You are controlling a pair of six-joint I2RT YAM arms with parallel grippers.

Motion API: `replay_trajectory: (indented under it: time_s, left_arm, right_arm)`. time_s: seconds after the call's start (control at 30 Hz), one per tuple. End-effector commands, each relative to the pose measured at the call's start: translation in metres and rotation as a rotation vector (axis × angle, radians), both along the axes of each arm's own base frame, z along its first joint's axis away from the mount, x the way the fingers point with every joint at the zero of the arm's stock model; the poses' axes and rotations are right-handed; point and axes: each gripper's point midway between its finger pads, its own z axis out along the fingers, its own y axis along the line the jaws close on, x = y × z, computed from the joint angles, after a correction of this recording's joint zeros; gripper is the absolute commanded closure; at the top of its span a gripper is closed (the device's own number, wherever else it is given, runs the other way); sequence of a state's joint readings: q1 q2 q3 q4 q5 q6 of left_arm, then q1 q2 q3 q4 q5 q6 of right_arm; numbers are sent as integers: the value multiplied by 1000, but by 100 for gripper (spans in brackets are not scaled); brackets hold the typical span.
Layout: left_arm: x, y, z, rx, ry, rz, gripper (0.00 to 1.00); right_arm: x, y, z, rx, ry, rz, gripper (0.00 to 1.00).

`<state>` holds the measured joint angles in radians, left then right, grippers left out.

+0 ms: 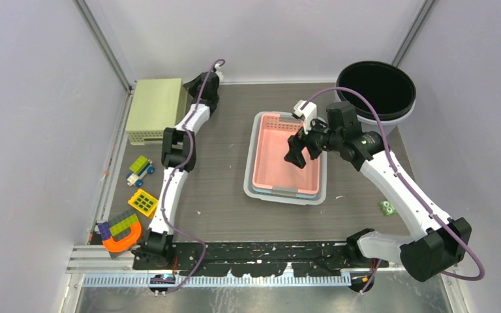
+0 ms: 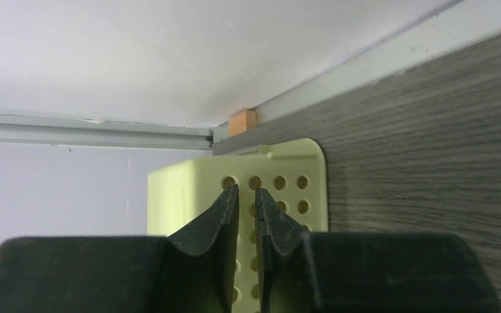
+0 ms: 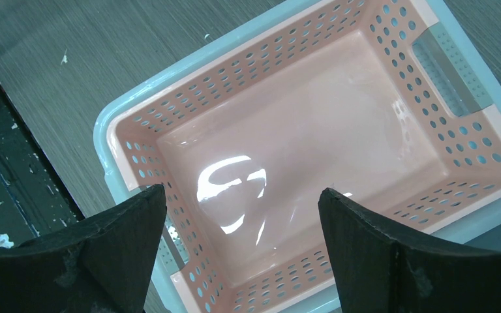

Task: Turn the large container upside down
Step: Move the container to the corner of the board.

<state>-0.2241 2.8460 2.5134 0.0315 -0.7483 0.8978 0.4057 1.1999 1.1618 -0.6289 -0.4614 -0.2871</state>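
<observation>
The large container, a light blue basket, stands upright mid-table with a pink perforated basket nested inside it. My right gripper hovers over the pink basket's interior, jaws wide open with nothing between them. My left gripper is at the back left, beside a yellow-green perforated basket that lies bottom up. Its jaws are shut to a narrow slit and hold nothing.
A black round tub sits at the back right corner. Toy blocks lie along the left edge: a small car, a yellow plate, an orange and purple piece. A small green figure lies near the right arm.
</observation>
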Motion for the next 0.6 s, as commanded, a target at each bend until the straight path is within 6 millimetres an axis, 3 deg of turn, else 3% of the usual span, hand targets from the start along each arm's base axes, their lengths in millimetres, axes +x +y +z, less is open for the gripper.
replay_trajectory:
  time_s: [0.0, 0.13, 0.27, 0.33, 0.47, 0.5, 0.57]
  left_arm:
    - [1, -15, 55, -36, -116, -43, 82]
    - [-10, -48, 87, -53, -141, -98, 78]
    - [-31, -70, 139, -101, -172, -130, 68]
    - [-47, -71, 159, -151, -146, -129, 56]
    - [-98, -62, 177, -265, -24, -136, 6]
    - [-115, -60, 176, -285, 24, -147, 1]
    - [-148, -51, 174, -324, 96, -158, 0]
  right_arm:
    - [9, 2, 7, 9, -38, 1, 9]
    - [9, 2, 7, 9, -40, 1, 9]
    - [8, 1, 9, 11, -47, -1, 9]
    - [7, 1, 12, 14, -54, 0, 9]
    - [4, 1, 19, 28, -67, 3, 10]
    - [3, 2, 21, 34, -72, 6, 9]
    - [0, 1, 26, 44, -84, 11, 9]
